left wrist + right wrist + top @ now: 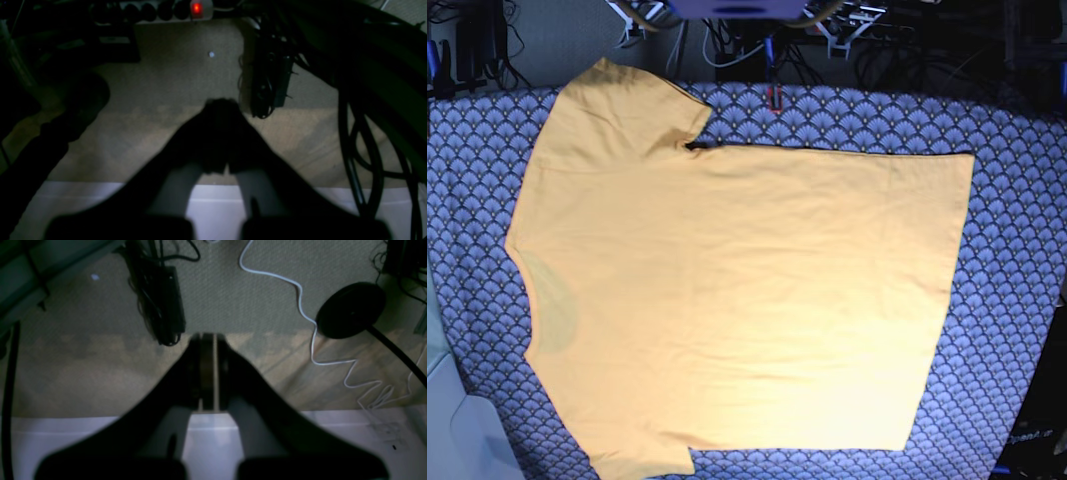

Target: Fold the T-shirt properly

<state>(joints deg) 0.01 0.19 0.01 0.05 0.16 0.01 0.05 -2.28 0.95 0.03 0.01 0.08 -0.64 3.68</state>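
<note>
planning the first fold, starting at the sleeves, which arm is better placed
probably right: the T-shirt lies flat with collar and sleeves on its side, hem on the left arm's. both wrist views face the floor, jaws shut, so neither is over it yet

T-shirt (pixel 737 300) flat on the table cover (pixel 1017 300), neck left, hem right

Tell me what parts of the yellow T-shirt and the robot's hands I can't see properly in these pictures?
- T-shirt: the lower sleeve is cut off by the base view's bottom edge; neither wrist view shows the shirt.
- Left gripper: dark and blurred in the left wrist view; shut, holding nothing.
- Right gripper: blurred up close in the right wrist view; shut.
- Both arms: absent from the base view.
- Tablecloth: hidden wherever the shirt lies.
</note>
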